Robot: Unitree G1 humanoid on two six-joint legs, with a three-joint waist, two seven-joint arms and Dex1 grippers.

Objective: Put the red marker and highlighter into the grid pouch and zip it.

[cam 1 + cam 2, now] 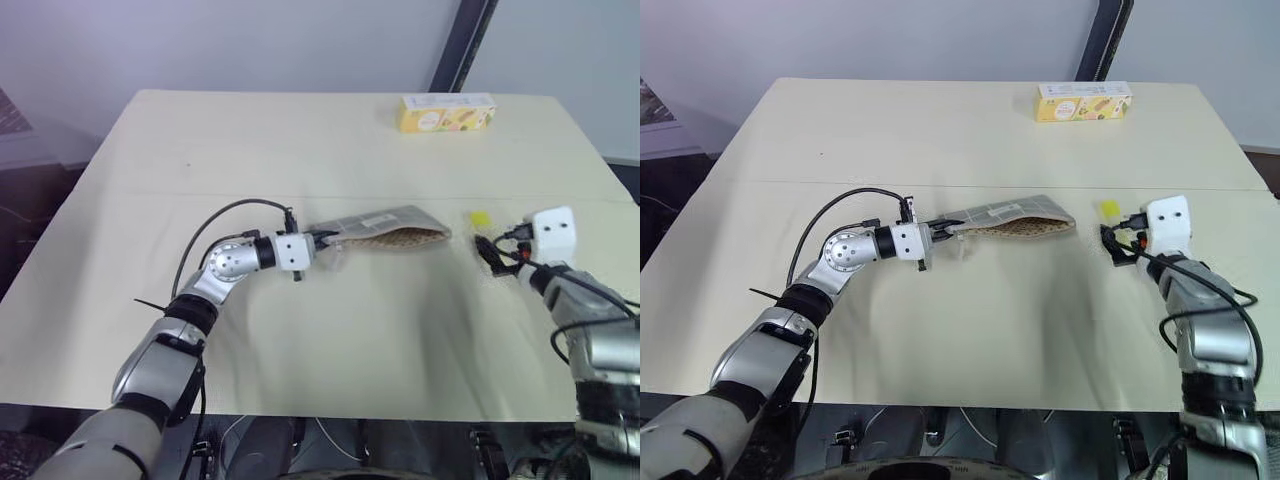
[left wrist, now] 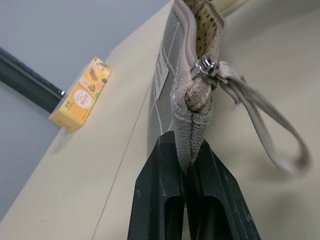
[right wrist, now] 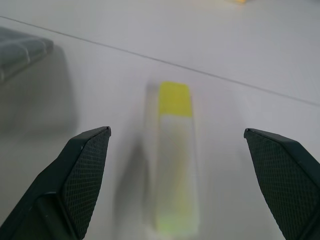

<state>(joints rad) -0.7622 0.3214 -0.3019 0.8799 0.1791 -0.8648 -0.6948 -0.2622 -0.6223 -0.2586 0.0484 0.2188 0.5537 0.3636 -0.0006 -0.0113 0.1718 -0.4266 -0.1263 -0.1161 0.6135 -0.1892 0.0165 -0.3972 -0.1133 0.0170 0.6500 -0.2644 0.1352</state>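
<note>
Right wrist view shows the highlighter (image 3: 172, 160) lying on the worktop (image 1: 330, 150) straight ahead of the right claw (image 3: 187, 170), its long axis running away between the wide-apart fingers, yellow cap at the far end. In the left eye view it sits right of centre, just beside that claw, so the right arm is plainly nearer. The left claw (image 2: 192, 200) is clamped on the zip end of the pouch (image 1: 385, 228), mid-frame, mouth gaping towards the highlighter.

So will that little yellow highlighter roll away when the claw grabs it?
Probably not far: the highlighter looks flat-sided, lying still on the table. It seems small and light, so a nudge might slide it. The open right gripper straddles it evenly.
</note>
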